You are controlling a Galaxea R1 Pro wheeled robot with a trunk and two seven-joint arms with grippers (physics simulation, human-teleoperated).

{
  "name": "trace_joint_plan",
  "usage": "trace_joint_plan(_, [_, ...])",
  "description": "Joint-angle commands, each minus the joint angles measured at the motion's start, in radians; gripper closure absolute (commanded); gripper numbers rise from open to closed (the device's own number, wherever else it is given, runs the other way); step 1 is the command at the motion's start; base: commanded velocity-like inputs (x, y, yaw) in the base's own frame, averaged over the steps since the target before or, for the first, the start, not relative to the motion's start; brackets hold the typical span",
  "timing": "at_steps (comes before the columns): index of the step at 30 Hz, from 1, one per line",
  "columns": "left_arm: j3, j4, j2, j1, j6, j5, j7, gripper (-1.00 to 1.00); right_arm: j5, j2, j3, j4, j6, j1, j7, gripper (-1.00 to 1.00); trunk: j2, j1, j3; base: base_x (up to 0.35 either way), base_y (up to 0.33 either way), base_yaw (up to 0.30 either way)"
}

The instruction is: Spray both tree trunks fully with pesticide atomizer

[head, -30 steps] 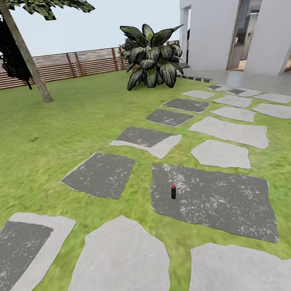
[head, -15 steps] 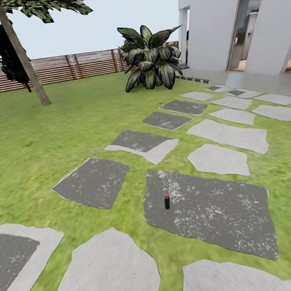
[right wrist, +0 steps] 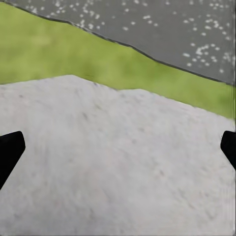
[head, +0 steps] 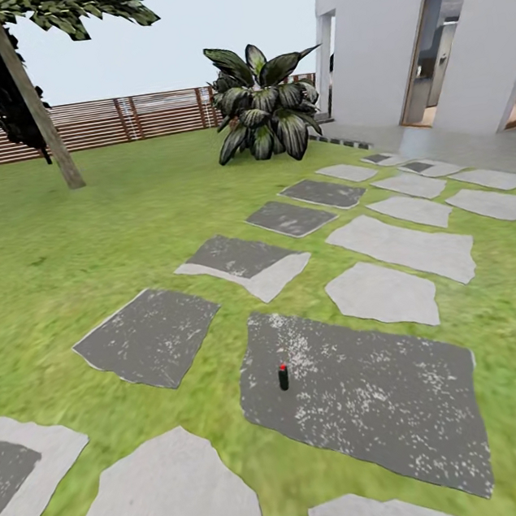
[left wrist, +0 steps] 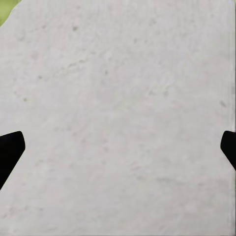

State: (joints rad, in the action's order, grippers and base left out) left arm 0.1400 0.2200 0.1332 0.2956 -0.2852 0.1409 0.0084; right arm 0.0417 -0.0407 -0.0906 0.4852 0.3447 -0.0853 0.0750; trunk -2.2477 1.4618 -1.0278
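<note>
The pesticide atomizer, a small dark bottle with a red top, stands upright on a dark speckled paving slab in the garden lawn. One tree with a leaning grey-brown trunk and dark crown rises at the far left, in front of the slatted fence. In the left wrist view my left gripper is open over pale stone, its dark fingertips wide apart. My right gripper is also open, above a pale slab with grass and a dark slab beyond it.
Pale and dark stone slabs run across the grass toward a white house with an open doorway at the right. A large broad-leaved plant stands by the house corner. Open lawn lies to the left.
The whole head view has shifted: the atomizer and slabs sit lower and further left in the picture, so the camera has moved closer. The atomizer itself stands unmoved on its slab.
</note>
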Motion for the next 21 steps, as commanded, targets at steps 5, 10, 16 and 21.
trace_joint_plan(5, [-0.003, -0.001, 0.0, 0.0, -0.003, 0.009, 0.001, -1.0, 0.004, 0.001, -0.009, -0.002, 0.003, -0.001, 0.008, -1.0, 0.0, 0.0, -0.001, 0.228, -0.211, 0.0])
trace_joint_plan(10, [-0.003, -0.001, 0.0, 0.0, -0.003, 0.009, 0.001, -1.0, 0.004, 0.001, -0.008, -0.002, 0.003, -0.001, 0.008, -1.0, 0.0, 0.0, -0.001, 0.228, -0.211, 0.0])
trace_joint_plan(16, [-0.003, -0.001, 0.0, 0.0, -0.003, 0.009, 0.001, -1.0, 0.004, 0.001, -0.007, -0.002, 0.003, -0.001, 0.008, -1.0, 0.0, 0.0, -0.001, 0.216, -0.216, 0.0])
trace_joint_plan(21, [-0.003, -0.001, 0.0, 0.0, -0.003, 0.009, 0.001, -1.0, 0.004, 0.001, -0.008, -0.002, 0.003, -0.001, 0.008, -1.0, 0.0, 0.0, -0.001, 0.16, -0.24, 0.0])
